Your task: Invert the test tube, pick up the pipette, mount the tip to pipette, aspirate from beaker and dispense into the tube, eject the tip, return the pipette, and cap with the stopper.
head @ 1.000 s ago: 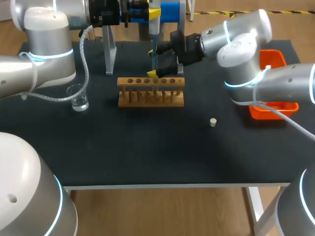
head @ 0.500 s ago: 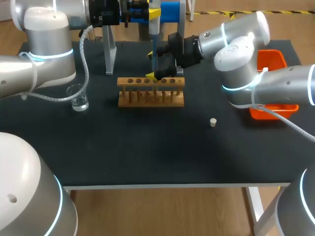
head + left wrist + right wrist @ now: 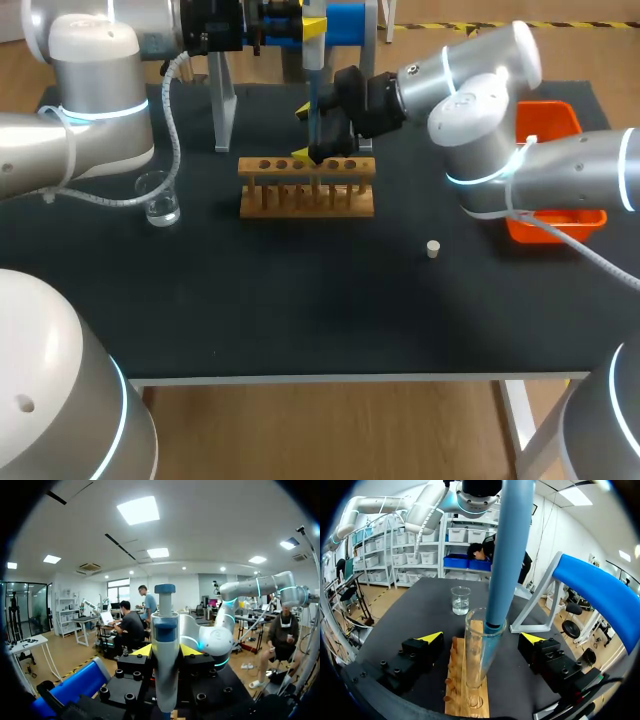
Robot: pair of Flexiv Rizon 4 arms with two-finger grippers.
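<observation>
- While the left gripper (image 3: 166, 650) is clamped on the body of the pipette (image 3: 165, 630), a yellow tip pressed to each side, it holds the pipette upright above the back of the table (image 3: 300, 300).
- The right gripper (image 3: 481, 637) sits low over the wooden rack (image 3: 306, 188). Its fingers are spread wide and it grips nothing.
- The test tube (image 3: 479, 655) stands upright and mouth up in a hole of the rack. It is between the right gripper's fingers, and neither finger touches it.
- The pipette's blue shaft comes down from above and ends right at the tube's mouth.
- Judging from this, the tube has been turned over and the pipette picked up, and the work appears to be at the dispensing step.
- A pale blue tip is mounted on the shaft's end and reaches down inside the tube. I cannot tell whether any liquid is in the tube.
- What seems left is ejecting the tip, returning the pipette and capping the tube.
- The stopper (image 3: 433, 249) lies alone on the table, in front of the rack and to its right, well apart from it.
- The beaker (image 3: 160, 198), with a little clear liquid in it, stands left of the rack near the left arm.
- A grey stand (image 3: 222, 100) with a blue bar rises behind the rack.
- An orange bin (image 3: 560, 120) sits at the table's right side, partly behind the right arm.
- The right gripper's open fingers flank the tube closely, so the pipette likely needs to rise straight out. The right arm also stretches across the space between the bin and the rack.
</observation>
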